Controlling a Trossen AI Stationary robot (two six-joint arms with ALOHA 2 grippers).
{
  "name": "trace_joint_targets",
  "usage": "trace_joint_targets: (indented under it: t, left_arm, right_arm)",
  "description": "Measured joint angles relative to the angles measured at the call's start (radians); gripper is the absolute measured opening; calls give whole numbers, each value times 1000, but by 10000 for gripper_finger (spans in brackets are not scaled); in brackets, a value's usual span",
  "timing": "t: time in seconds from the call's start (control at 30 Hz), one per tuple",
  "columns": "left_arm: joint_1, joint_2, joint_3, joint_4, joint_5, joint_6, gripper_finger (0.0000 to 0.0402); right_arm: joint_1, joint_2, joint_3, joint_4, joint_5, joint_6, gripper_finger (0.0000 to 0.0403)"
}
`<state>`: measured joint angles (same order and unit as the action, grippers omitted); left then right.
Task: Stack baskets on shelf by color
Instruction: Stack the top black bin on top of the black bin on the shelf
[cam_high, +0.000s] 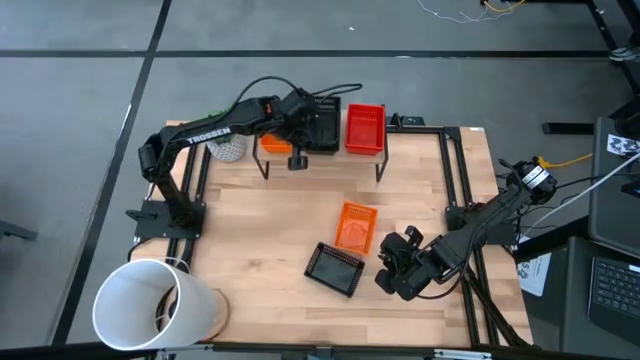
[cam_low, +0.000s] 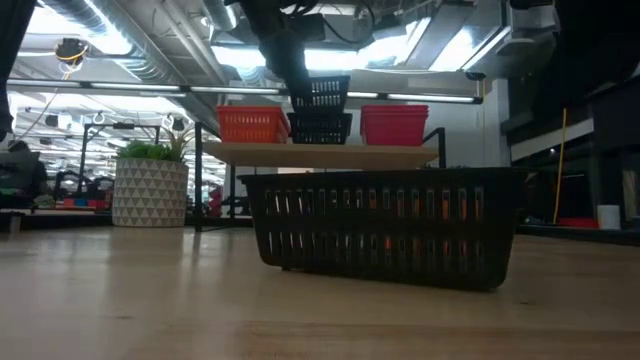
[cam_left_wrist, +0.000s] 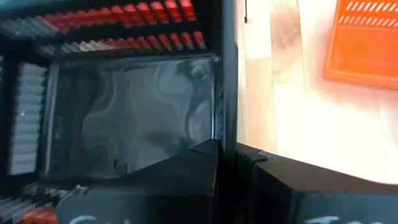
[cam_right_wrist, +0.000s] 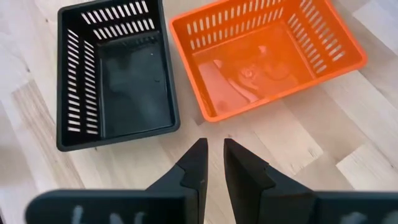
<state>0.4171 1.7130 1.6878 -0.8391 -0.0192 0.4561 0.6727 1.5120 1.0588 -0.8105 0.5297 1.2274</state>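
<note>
Left end effector (cam_high: 312, 118) is clenched on the rim of a black basket (cam_low: 320, 92), its arm stretched over the shelf (cam_low: 330, 153), holding it above the black stack between orange and red stacks. Right end effector (cam_right_wrist: 211, 155) hovers slightly parted, grasping nothing, near a loose black basket (cam_right_wrist: 115, 74) and orange basket (cam_right_wrist: 264, 56) on the bench (cam_high: 270, 230)

shelf (cam_high: 322, 150): three basket stacks (cam_high: 364, 130) | table (cam_high: 270, 240): two baskets (cam_high: 355, 226) side by side

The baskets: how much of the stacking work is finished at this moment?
Orange, black and red baskets already sit on the shelf. The left gripper is shut on a black basket above the middle stack. One orange basket and one black basket remain on the table near the idle right gripper.
</note>
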Motion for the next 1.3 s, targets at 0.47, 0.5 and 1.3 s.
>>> trace_joint_targets:
  t: [0.47,0.5,1.3]
  left_arm:
    - [-14,9,0,-4,3,51,21]
    - [-14,11,0,-3,-3,50,26]
    - [-35,8,0,-40,-75,-3,138]
  right_arm:
    - [0,0,0,-1,0,0,53]
    - [0,0,0,-1,0,0,53]
    - [0,0,0,-1,-10,0,53]
